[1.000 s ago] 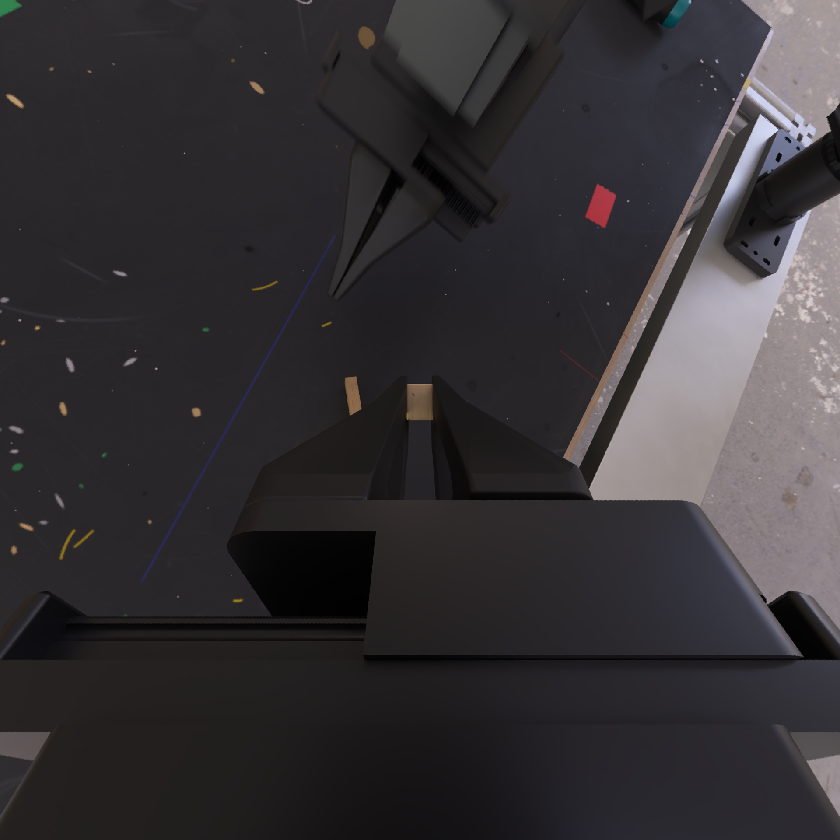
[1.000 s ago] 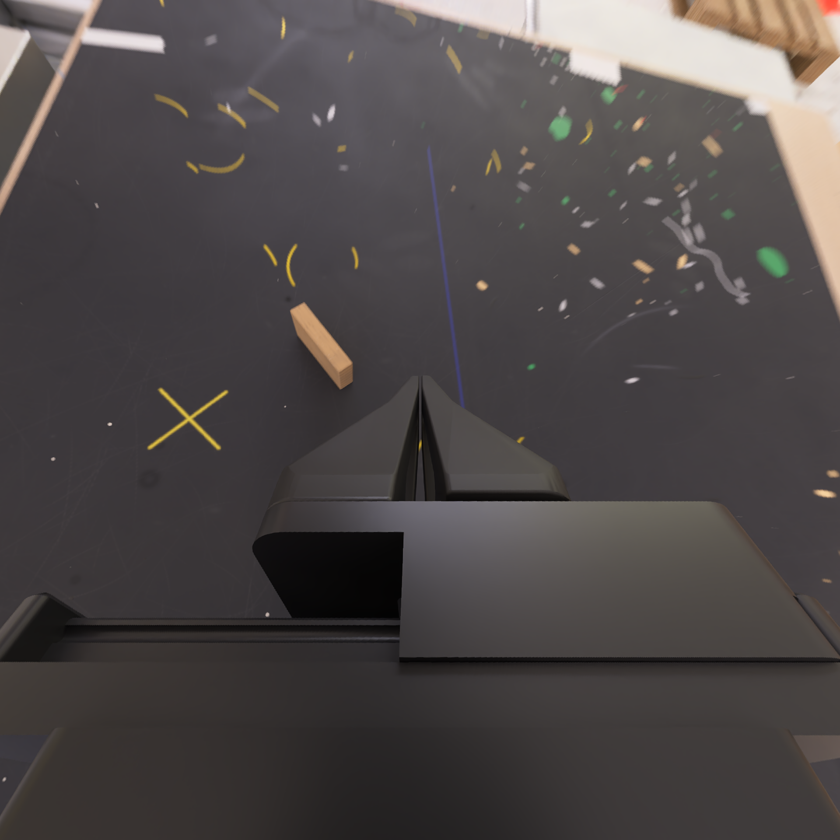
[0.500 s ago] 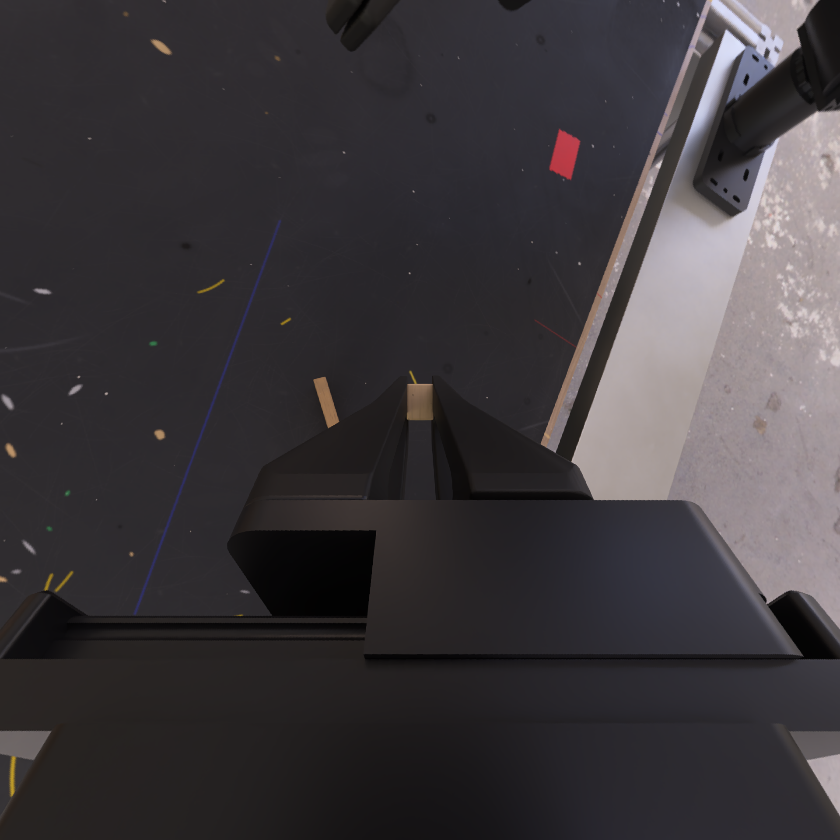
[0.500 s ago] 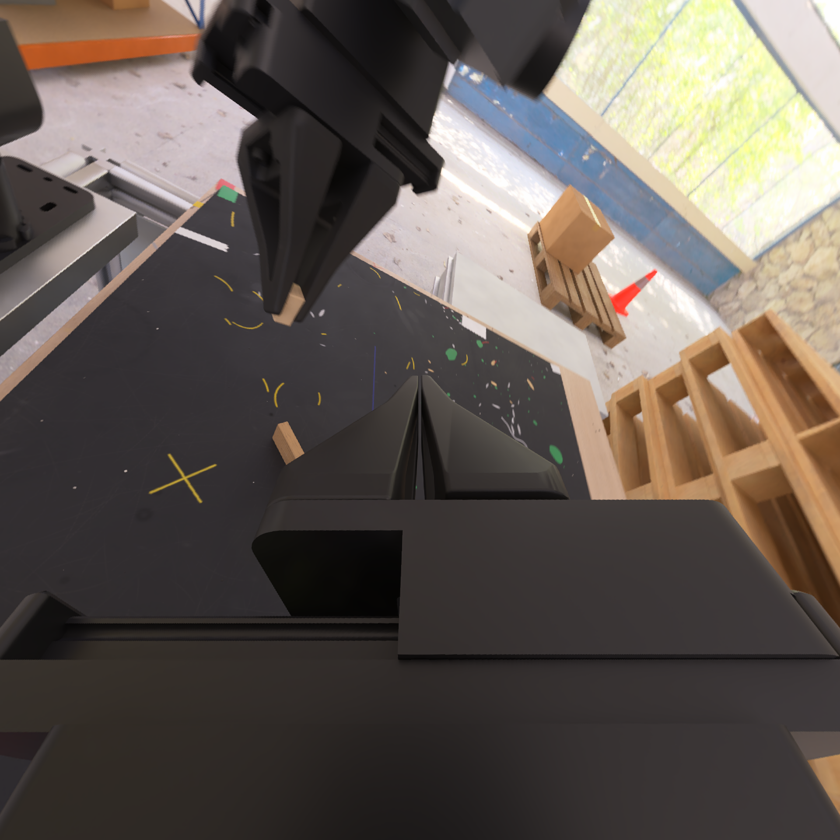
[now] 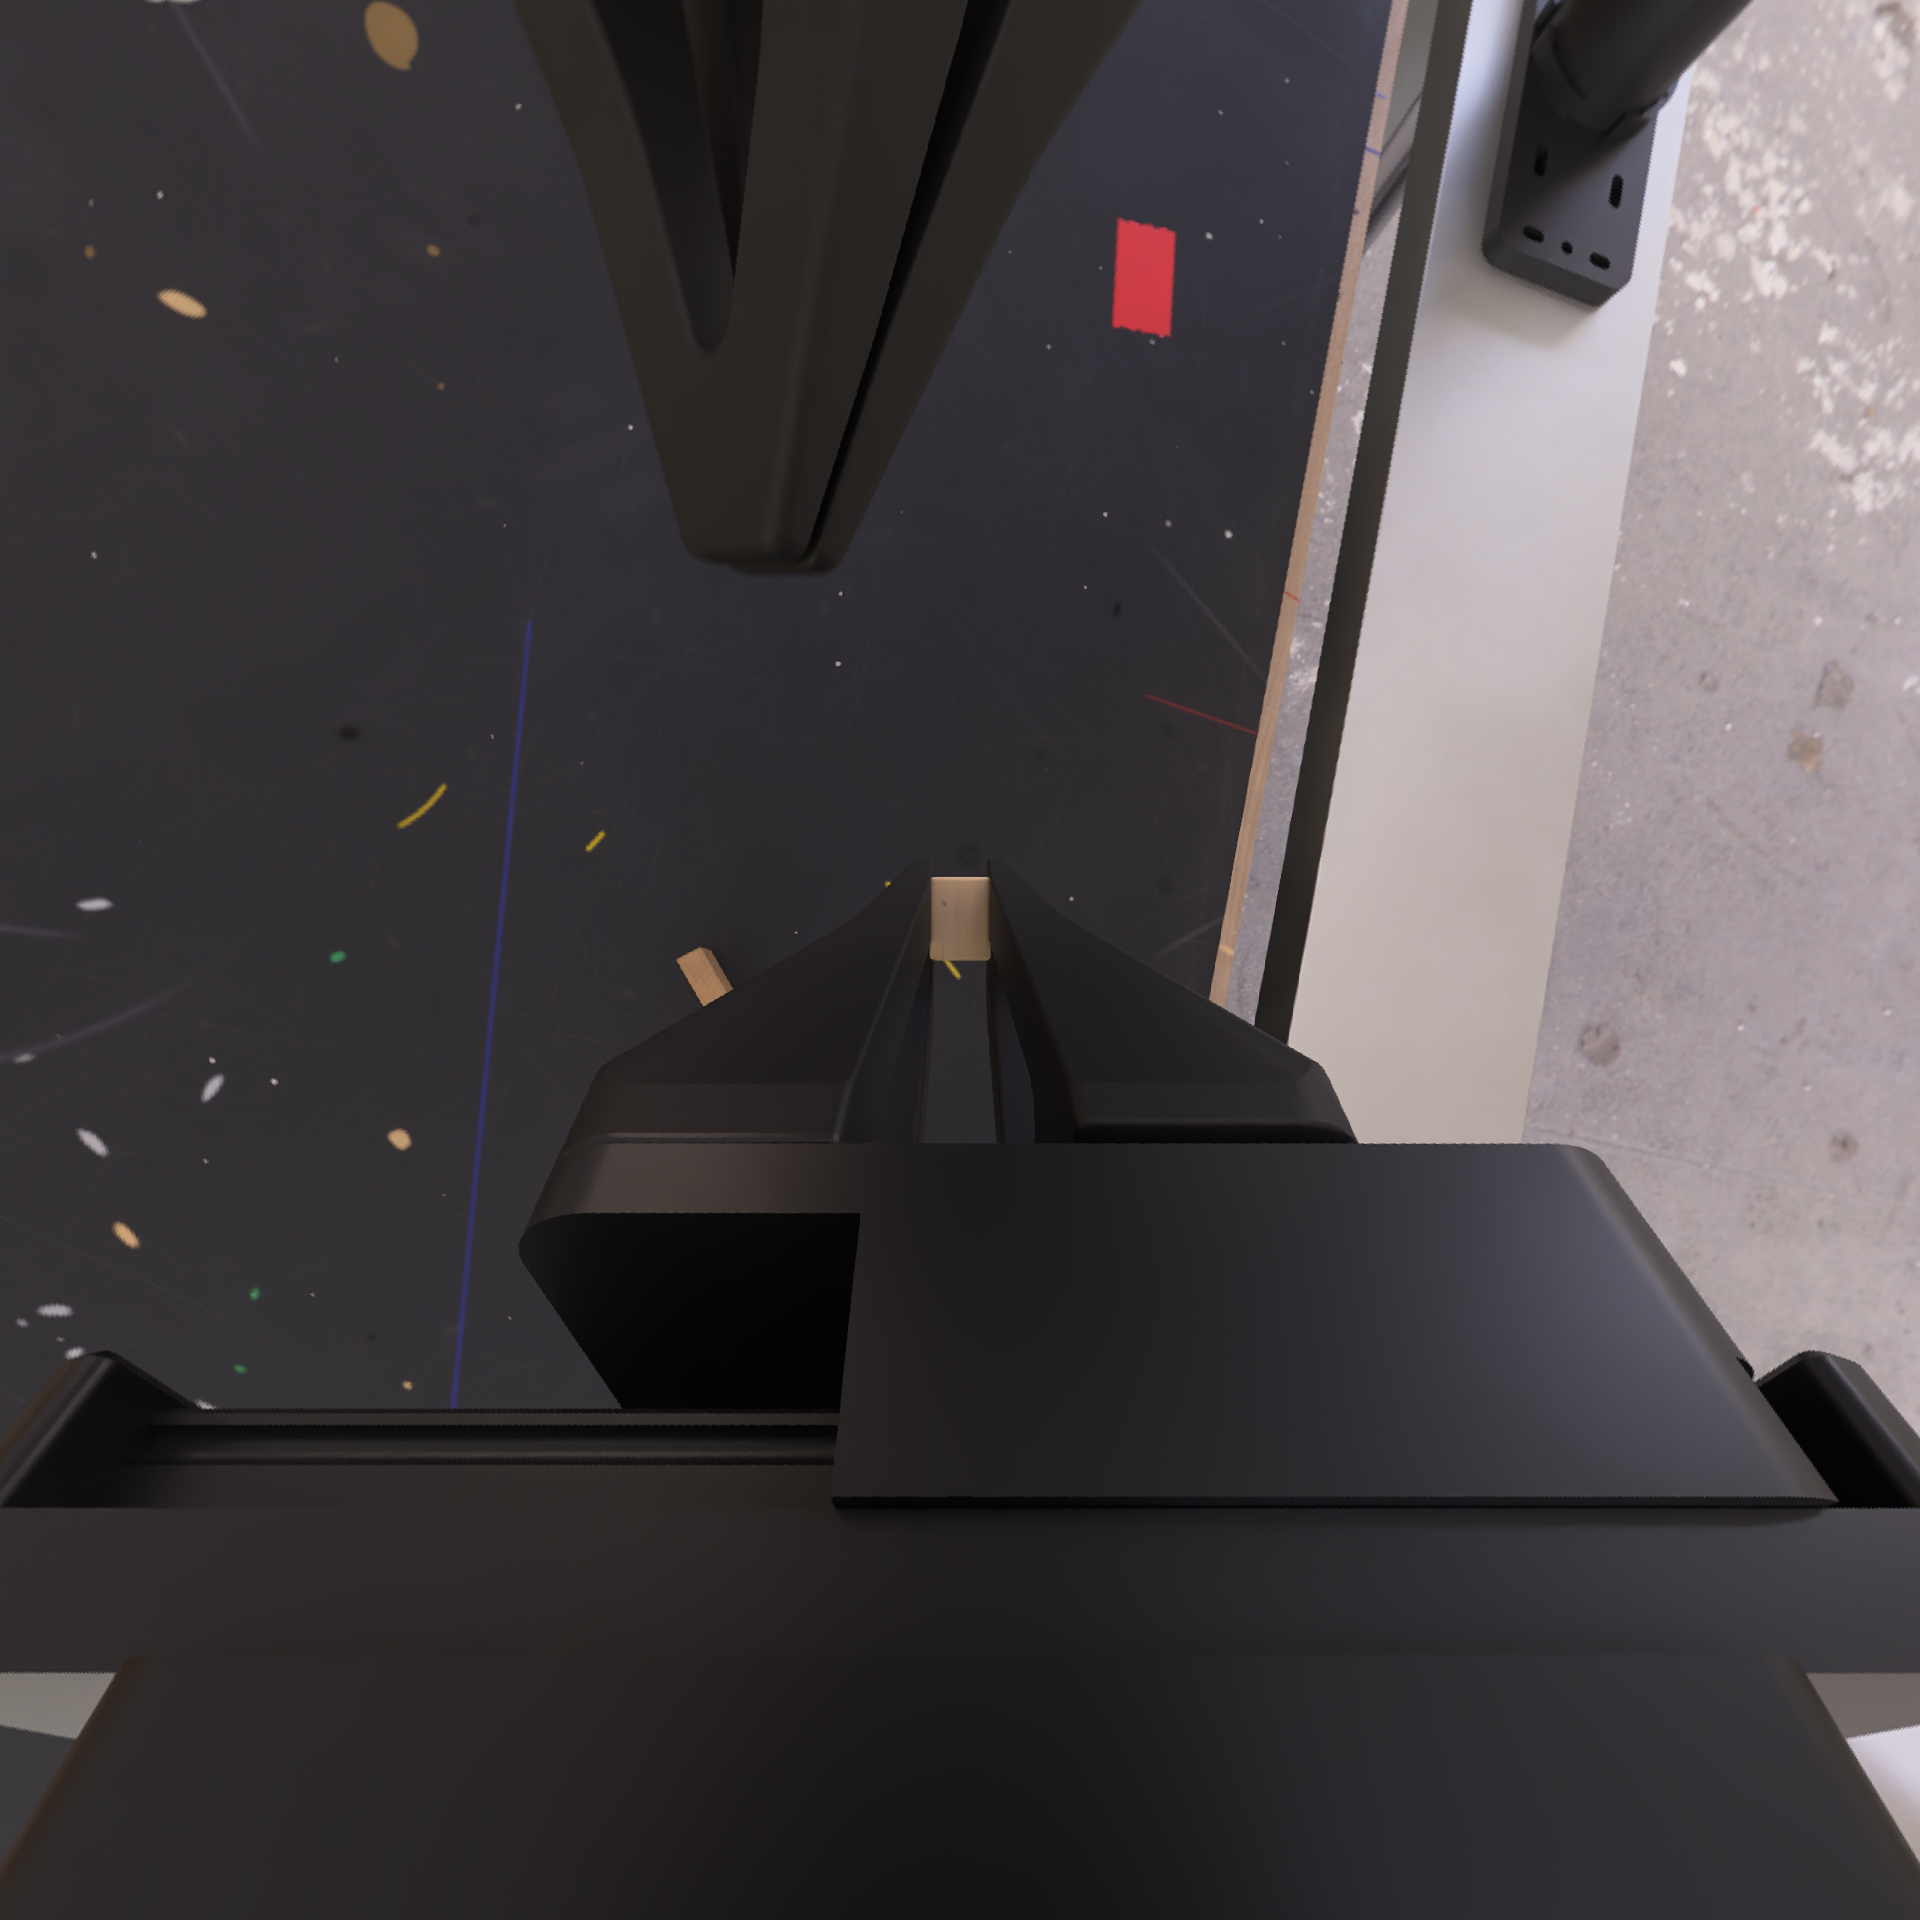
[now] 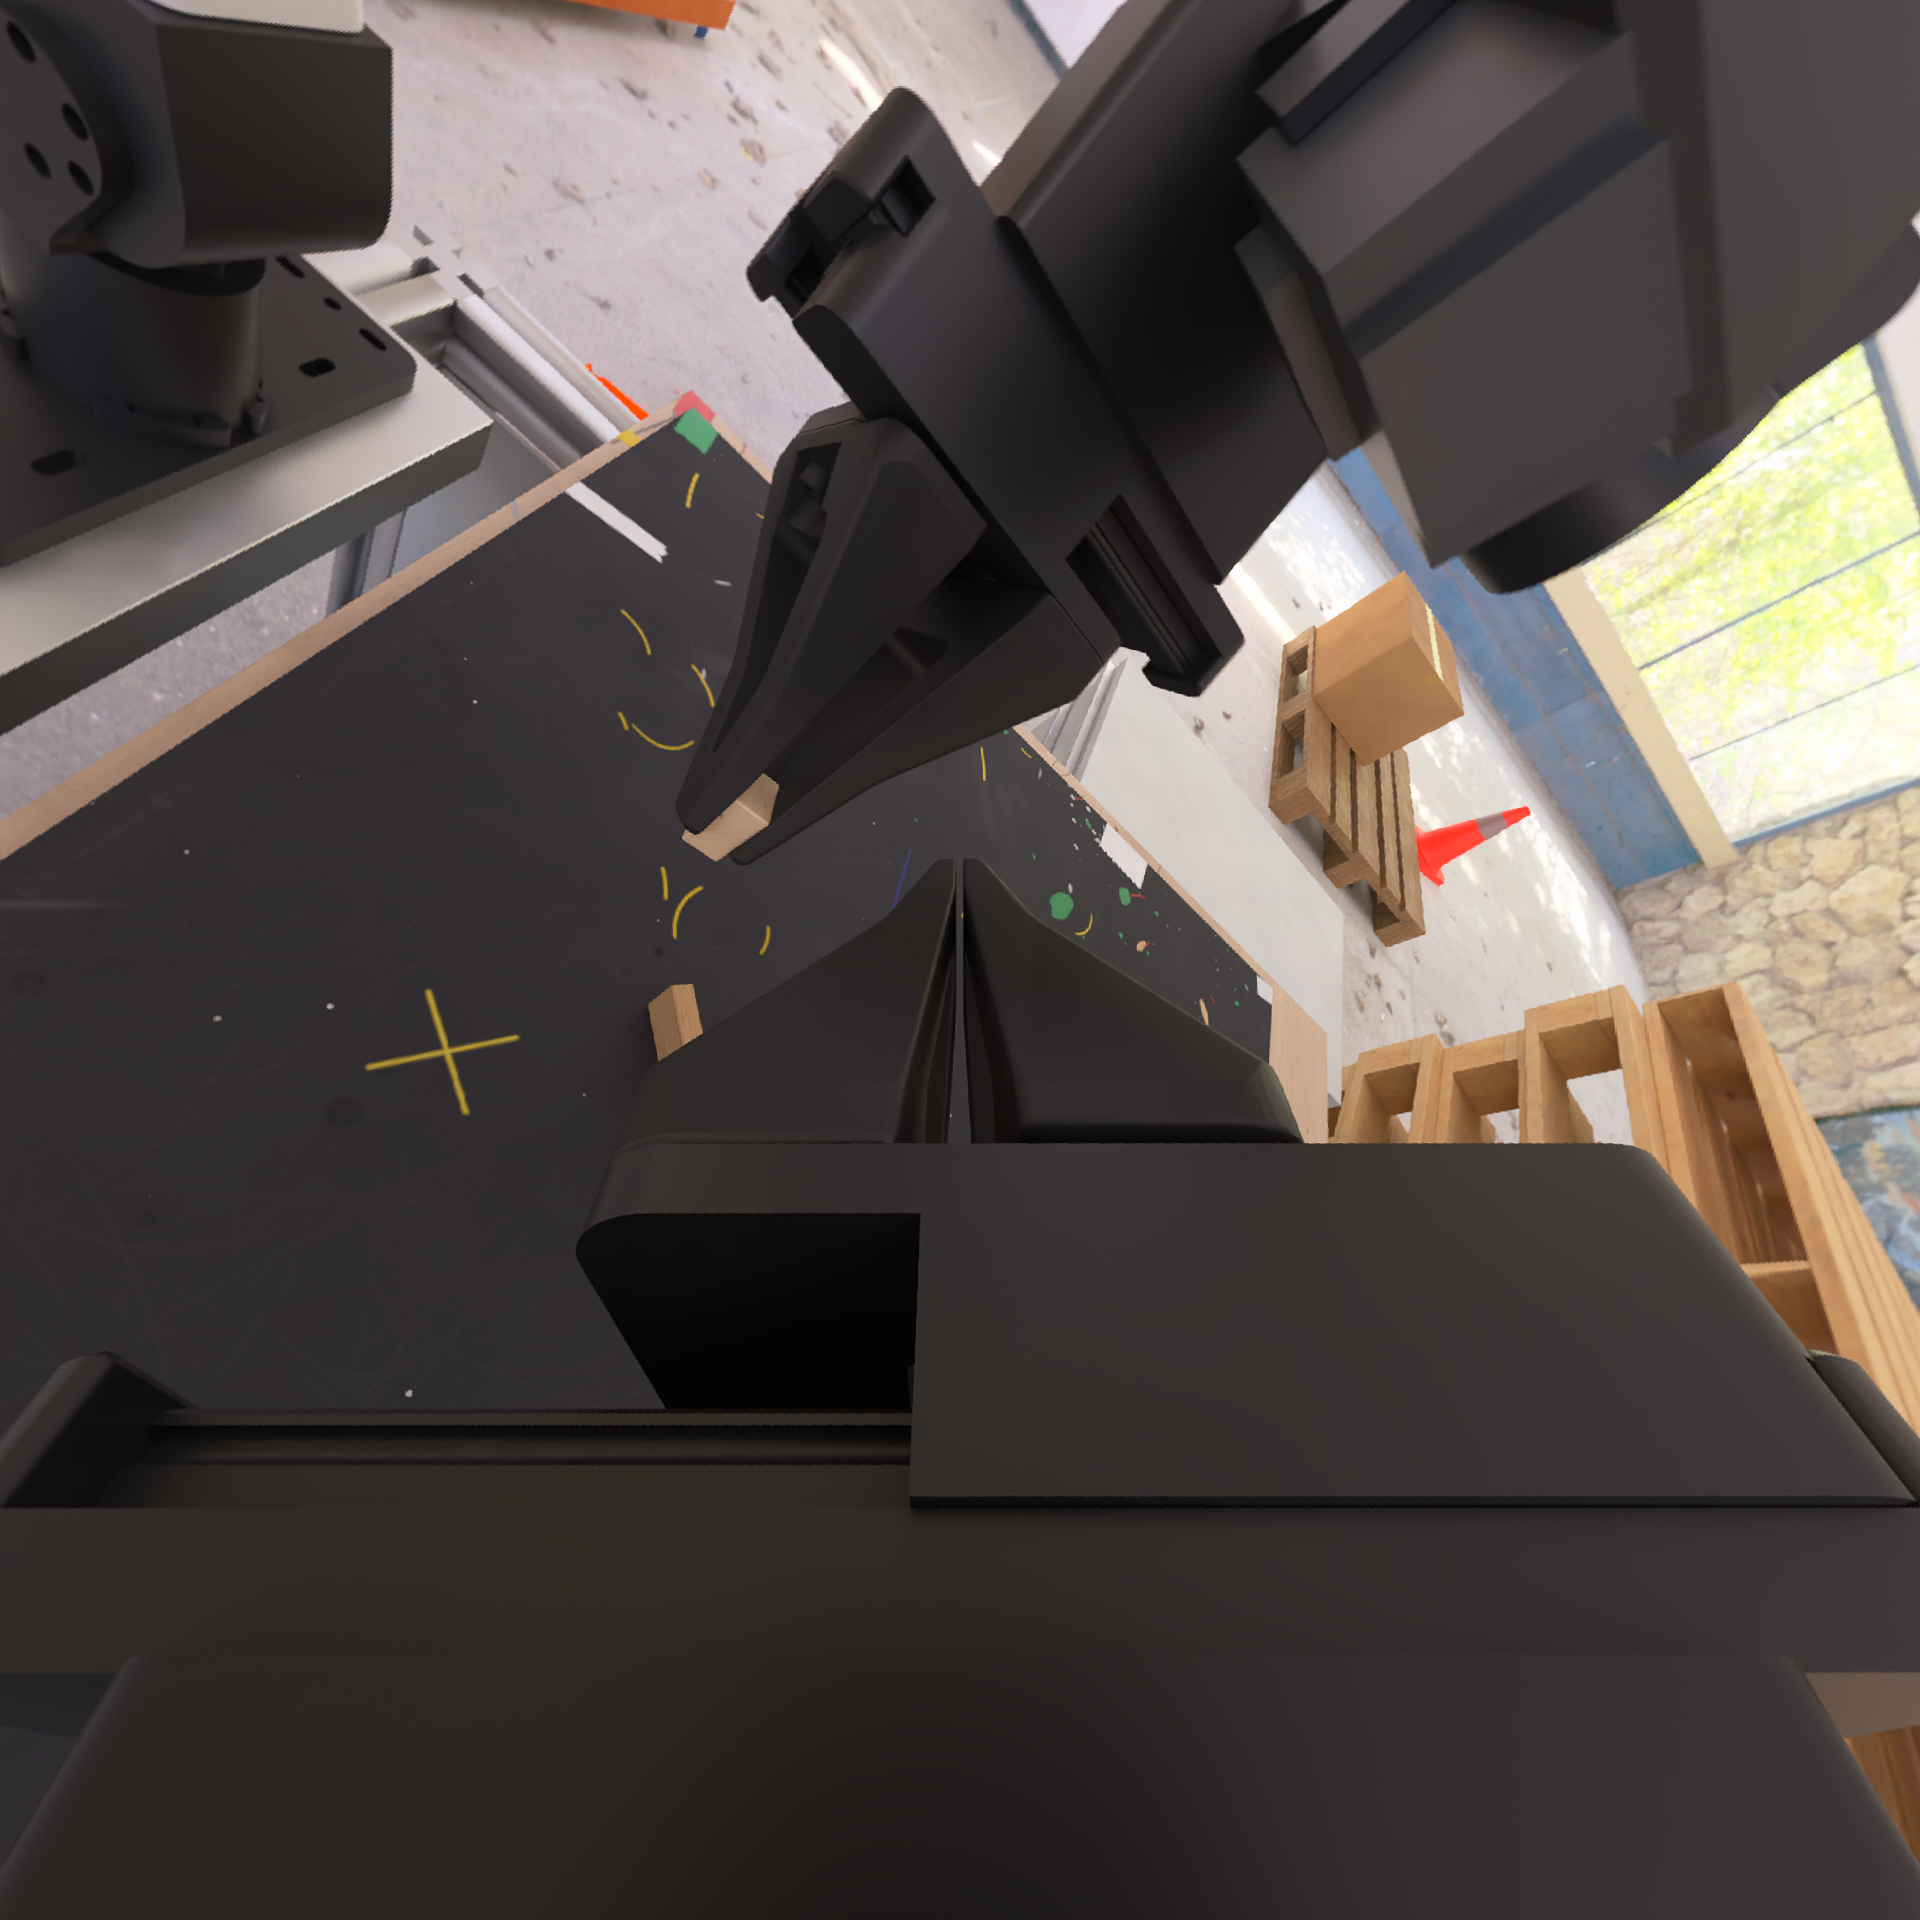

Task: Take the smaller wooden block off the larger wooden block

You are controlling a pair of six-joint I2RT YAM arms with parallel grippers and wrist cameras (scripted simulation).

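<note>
My left gripper (image 5: pixel 959 883) is shut on the smaller wooden block (image 5: pixel 959 918), a pale cube held high above the dark table. The right wrist view shows it from the side, with the left gripper (image 6: pixel 727 831) clamped on the small block (image 6: pixel 740 824). The larger wooden block (image 5: pixel 704 975) lies on the table below, partly hidden behind my left finger; it also shows in the right wrist view (image 6: pixel 675 1018), half hidden by my right finger. My right gripper (image 6: pixel 958 868) is shut and empty. It hangs in the left wrist view (image 5: pixel 764 556) at the top.
The dark table (image 5: pixel 312 582) is speckled with coloured flecks, a blue line (image 5: pixel 499 935) and a red patch (image 5: pixel 1143 276). Its wooden edge (image 5: pixel 1288 623) runs at the right, beside a white mount rail (image 5: pixel 1455 727). A yellow cross (image 6: pixel 445 1049) marks the table. An arm base (image 6: pixel 156 343) stands at the left.
My right gripper has tilted up from looking down at the table and now sits close to the left gripper. My left gripper still holds the small block, at about the same height as before.
</note>
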